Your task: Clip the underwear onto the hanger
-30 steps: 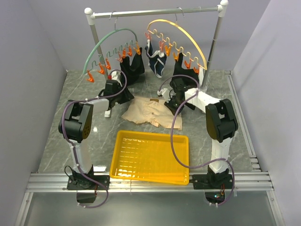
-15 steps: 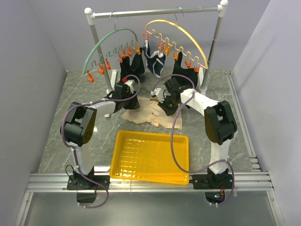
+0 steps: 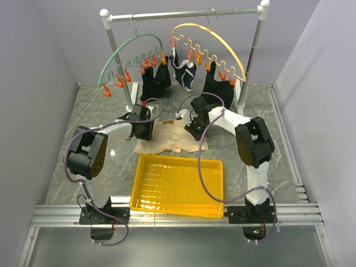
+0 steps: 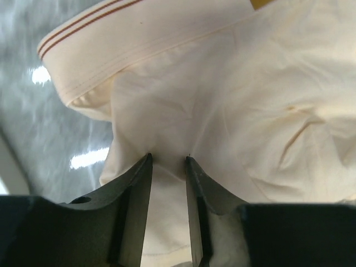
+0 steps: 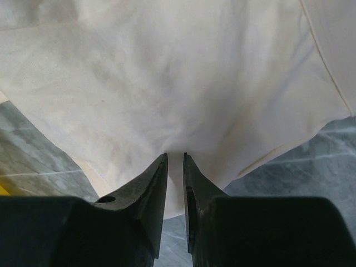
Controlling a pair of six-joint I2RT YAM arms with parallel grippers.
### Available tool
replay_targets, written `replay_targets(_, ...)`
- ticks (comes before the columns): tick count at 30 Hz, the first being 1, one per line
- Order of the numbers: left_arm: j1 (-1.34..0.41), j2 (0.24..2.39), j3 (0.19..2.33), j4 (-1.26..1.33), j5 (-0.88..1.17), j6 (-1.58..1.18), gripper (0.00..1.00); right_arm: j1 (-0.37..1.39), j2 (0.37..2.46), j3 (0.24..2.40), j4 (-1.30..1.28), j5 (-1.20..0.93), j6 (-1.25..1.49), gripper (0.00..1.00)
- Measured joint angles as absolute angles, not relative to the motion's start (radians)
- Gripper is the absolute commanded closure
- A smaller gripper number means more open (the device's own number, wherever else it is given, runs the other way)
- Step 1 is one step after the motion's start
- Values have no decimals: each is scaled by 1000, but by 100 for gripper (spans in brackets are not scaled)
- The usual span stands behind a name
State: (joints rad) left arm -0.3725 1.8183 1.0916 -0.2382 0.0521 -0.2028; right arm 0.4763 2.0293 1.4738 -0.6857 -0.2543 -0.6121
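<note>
The beige underwear (image 3: 173,139) lies crumpled on the grey marble table, just behind the yellow tray. My left gripper (image 3: 143,130) is down on its left edge; in the left wrist view its jaws (image 4: 167,161) are part open over the cloth (image 4: 233,89), whose striped waistband is at upper left. My right gripper (image 3: 192,128) is down on the right edge, and in the right wrist view its jaws (image 5: 175,156) are nearly together on a fold of the cloth (image 5: 183,72). The green arc hanger (image 3: 128,49), with its orange clips (image 3: 120,82), hangs on the rail above the left gripper.
A yellow arc hanger (image 3: 222,44) hangs to the right with a navy brief (image 3: 184,75) and a black garment (image 3: 218,83). Another black garment (image 3: 156,78) hangs from the green hanger's right end. A yellow tray (image 3: 178,186) sits near. The rack posts (image 3: 249,61) stand behind.
The left gripper has moved toward the tray and slightly left, still part open; the right has moved a little left, its narrow gap hardly changed. The cloth has shifted mainly left and slightly toward the tray.
</note>
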Motion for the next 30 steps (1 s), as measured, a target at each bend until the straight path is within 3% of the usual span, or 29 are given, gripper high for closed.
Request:
replay_targets(6,-350,1709,993,-279,78,-197,56,501,2028,1473,-645,-294,-607,71)
replay_targets(8,-346,1621,935,-265,109,-196,53,504,2015,1470,-617,-318,-592,62)
replay_targets(11,-346,1428,846,-194,172,-181,39,501,1952,1451,-561,-360,-558,50)
replay_targets(13,-346,1285,811,-147,213,-160,20,499,1899,1451,-524,-389,-531,39)
replay_targets(14,-347,1228,805,-128,228,-149,4,497,1864,1451,-496,-407,-508,35)
replay_targets(15,-347,1167,805,-106,245,-138,1,494,1819,1451,-464,-426,-486,31)
replay_targets(17,-347,1081,812,-77,266,-136,1,488,1748,1451,-400,-454,-446,24)
replay_targets(22,-347,976,855,-70,259,-172,1,475,1626,1455,-212,-510,-316,23)
replay_targets(30,-251,855,903,-54,84,-306,1,473,1654,1515,2,-596,-104,21)
